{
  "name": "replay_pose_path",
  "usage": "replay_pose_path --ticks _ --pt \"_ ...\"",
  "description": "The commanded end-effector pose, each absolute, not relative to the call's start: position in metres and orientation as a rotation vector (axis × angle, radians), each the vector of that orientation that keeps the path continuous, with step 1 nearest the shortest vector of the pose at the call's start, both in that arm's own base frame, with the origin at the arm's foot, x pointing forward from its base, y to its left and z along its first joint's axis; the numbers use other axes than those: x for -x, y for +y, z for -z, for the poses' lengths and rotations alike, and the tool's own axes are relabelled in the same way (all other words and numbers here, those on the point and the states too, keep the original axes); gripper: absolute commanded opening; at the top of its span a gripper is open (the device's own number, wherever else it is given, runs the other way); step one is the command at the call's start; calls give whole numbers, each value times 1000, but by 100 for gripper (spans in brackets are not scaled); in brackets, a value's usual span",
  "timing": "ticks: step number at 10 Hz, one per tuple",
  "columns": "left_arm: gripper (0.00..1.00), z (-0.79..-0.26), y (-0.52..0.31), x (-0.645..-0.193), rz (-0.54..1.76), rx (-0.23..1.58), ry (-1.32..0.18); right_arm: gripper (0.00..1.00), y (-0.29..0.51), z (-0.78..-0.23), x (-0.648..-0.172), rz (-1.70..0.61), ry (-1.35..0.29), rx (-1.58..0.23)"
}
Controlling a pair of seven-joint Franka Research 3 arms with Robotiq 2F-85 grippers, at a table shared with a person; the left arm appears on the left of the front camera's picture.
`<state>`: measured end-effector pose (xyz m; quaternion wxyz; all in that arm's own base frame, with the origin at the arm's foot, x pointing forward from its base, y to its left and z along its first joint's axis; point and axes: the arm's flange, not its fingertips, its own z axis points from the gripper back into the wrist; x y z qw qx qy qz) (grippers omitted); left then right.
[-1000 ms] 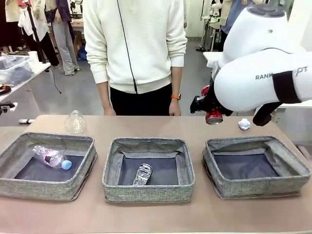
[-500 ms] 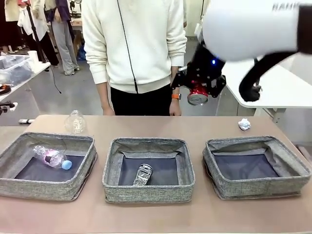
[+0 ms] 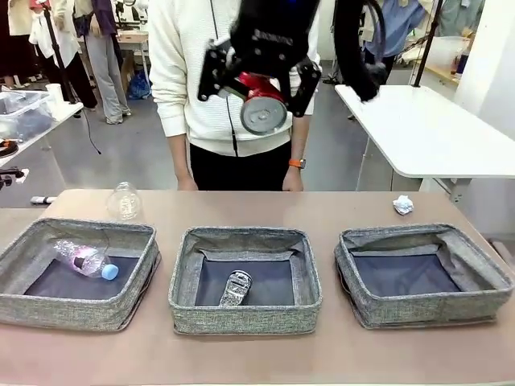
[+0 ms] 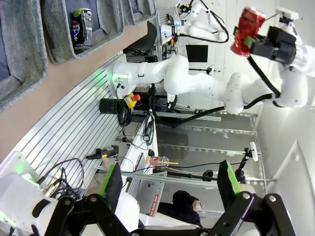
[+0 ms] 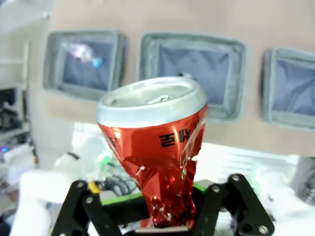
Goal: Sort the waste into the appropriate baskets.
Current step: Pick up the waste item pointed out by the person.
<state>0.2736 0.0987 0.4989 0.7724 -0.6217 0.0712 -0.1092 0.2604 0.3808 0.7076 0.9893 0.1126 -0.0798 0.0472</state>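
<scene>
While the desk [image 3: 338, 205] carries three baskets [image 3: 245, 318] along its near edge, my right fingers [image 3: 304, 80] are clamped on the red can [image 3: 259, 104], high above the desk's middle. My left fingers [image 4: 112, 184] stand apart, empty. A bottle [image 3: 84, 260] lies in the left basket [image 3: 72, 310], a crushed can [image 3: 236, 288] in the middle one, a paper ball [image 3: 403, 205] near the far right corner.

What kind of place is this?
Probably a robotics lab or workshop: a white workbench beyond the table, loose cables, and the right end effector holding a red can.
</scene>
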Motion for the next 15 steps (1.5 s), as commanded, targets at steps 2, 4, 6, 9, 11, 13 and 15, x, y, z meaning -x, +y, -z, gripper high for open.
replay_pose_path --ticks 2,4,6,9,11,13,15 --pt "100 -500 99 -272 240 1349 150 0 388 -750 -254 -58 -197 -244" --pt "100 -500 99 -272 240 1349 150 0 390 -771 -246 -58 -245 -231" --pt "100 -500 99 -272 240 1349 150 0 392 -780 -251 -14 -317 -171" --pt "100 -500 99 -272 240 1349 150 0 382 -773 -244 -91 -246 -263" --pt "100 -500 99 -272 240 1349 150 0 382 -773 -244 -91 -246 -263" --pt "100 -500 99 -272 240 1349 150 0 382 -773 -244 -91 -246 -263" --pt "100 -500 99 -272 240 1349 150 0 382 -773 -244 -91 -246 -263"
